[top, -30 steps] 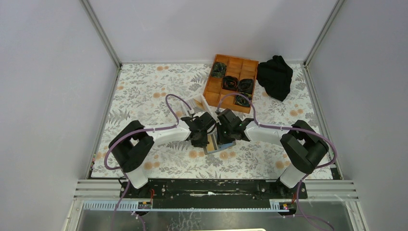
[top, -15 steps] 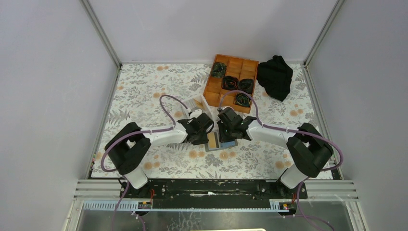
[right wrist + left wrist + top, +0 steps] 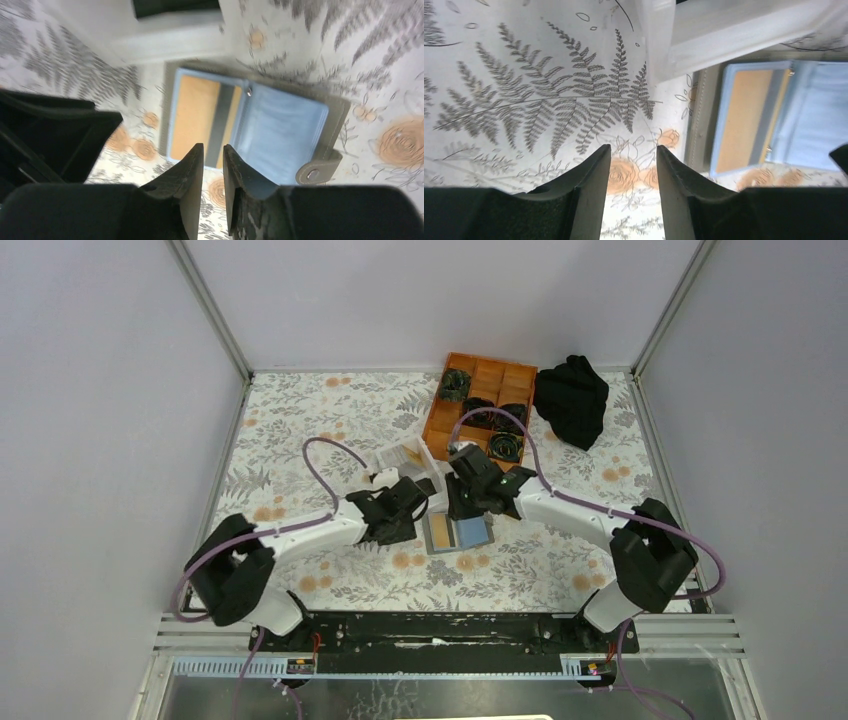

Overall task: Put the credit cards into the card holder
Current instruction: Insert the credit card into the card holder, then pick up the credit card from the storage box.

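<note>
Since 1 second ago, both my end effectors have pulled back from the holder (image 3: 457, 533), which lies open on the surface (image 3: 300, 430) showing a tan card (image 3: 744, 120); left end effector (image 3: 630, 165) and right end effector (image 3: 212, 160) are slightly parted, empty. No writing readable.

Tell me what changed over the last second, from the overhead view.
Both grippers drew back off the card holder: the left gripper to the left, the right gripper toward the far side. The holder now lies uncovered and open, a tan-gold card in its left half. The orange tray and black cloth stayed put.

Left pincer (image 3: 630, 175) empty, fingers slightly parted, right pincer (image 3: 213, 172) empty, nearly closed
</note>
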`<move>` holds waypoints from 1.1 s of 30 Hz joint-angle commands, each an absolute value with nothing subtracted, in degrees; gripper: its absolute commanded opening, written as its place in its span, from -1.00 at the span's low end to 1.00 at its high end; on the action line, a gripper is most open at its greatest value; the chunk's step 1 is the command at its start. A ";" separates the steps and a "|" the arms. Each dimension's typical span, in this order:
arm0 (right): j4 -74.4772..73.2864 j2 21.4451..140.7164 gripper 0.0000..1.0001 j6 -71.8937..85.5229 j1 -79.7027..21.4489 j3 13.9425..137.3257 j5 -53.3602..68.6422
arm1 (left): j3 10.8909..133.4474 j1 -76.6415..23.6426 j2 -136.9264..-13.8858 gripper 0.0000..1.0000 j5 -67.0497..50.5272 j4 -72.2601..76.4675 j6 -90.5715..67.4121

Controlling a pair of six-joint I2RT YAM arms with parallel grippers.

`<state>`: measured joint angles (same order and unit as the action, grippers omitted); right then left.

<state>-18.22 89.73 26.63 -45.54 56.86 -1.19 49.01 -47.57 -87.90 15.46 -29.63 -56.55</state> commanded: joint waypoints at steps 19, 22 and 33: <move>-33.43 121.33 0.03 14.52 -45.33 113.35 -2.43 | 42.63 -47.20 -61.54 0.12 21.68 -38.64 -62.18; -34.90 125.15 0.04 14.41 -44.84 118.04 -2.16 | 41.37 -47.22 -59.25 0.12 21.37 -37.63 -62.04; -33.44 128.62 0.06 15.52 -42.16 118.31 0.85 | 38.68 -47.11 -55.24 0.12 21.58 -36.17 -61.44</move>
